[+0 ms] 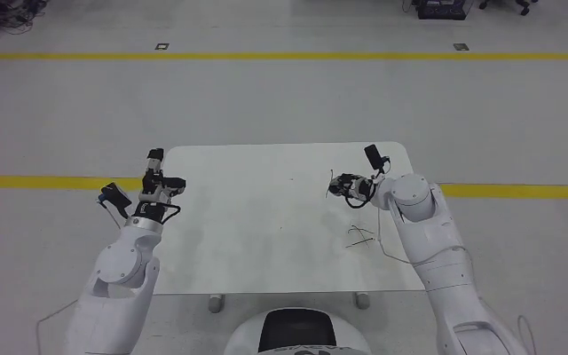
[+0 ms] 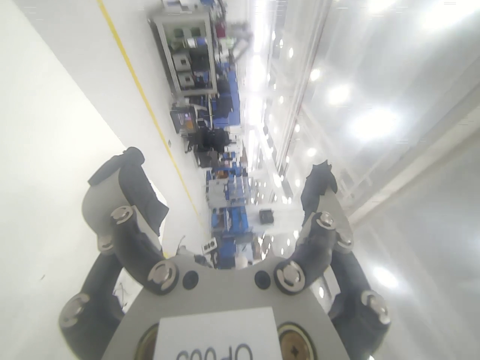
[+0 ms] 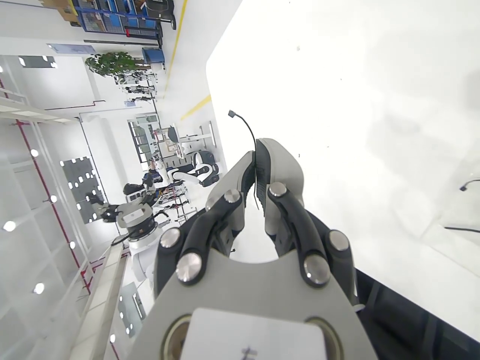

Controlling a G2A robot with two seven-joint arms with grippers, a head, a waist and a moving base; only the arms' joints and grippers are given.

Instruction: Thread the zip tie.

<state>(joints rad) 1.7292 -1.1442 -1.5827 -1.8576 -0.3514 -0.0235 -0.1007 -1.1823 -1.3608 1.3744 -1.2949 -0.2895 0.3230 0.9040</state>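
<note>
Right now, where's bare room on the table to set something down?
Free: middle and left half of the table, from the open left end effector across to the right end effector gripping a zip tie. Crowded: right front, where loose zip ties lie.

Both arms were glossy white shells with rounded joints: the left arm (image 1: 124,266) at the lower left of the top view, the right arm (image 1: 430,235) at the lower right. A black camera block (image 1: 115,195) sat on each wrist, and a black cable (image 1: 358,203) looped beside the right wrist. The left gripper (image 2: 227,162) had a grey metal base plate, black linkages pinned with round silver screws (image 2: 162,273), brass-coloured screws (image 2: 296,346) at the bottom edge and a white label (image 2: 217,333) with dark print. The right gripper (image 3: 258,151) had grey fingers (image 3: 281,168) lined with ribbed black pads.
</note>
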